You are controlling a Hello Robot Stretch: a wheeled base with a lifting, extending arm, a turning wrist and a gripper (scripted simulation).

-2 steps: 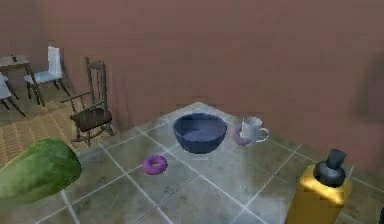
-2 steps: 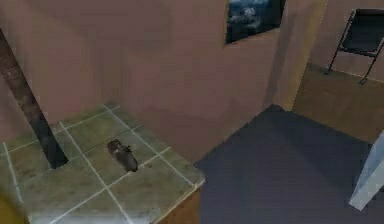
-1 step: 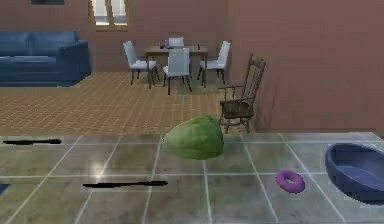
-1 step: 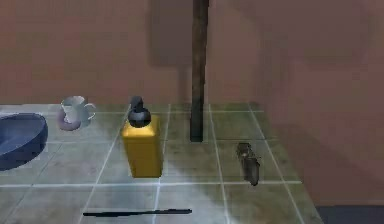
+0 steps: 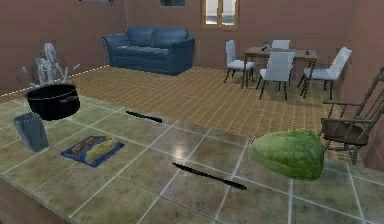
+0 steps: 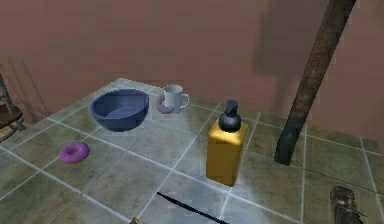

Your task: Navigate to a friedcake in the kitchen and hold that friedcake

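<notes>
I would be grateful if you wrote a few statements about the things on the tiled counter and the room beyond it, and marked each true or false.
1. The purple ring-shaped friedcake lies on the tiled counter. True.
2. The white handled mug stands inside the round blue bowl. False: it stands beside the bowl, on the counter.
3. The yellow soap bottle has a black pump top. True.
4. The black cooking pot sits on the blue upholstered sofa. False: the pot sits on the counter, and the sofa stands far behind it by the wall.
</notes>
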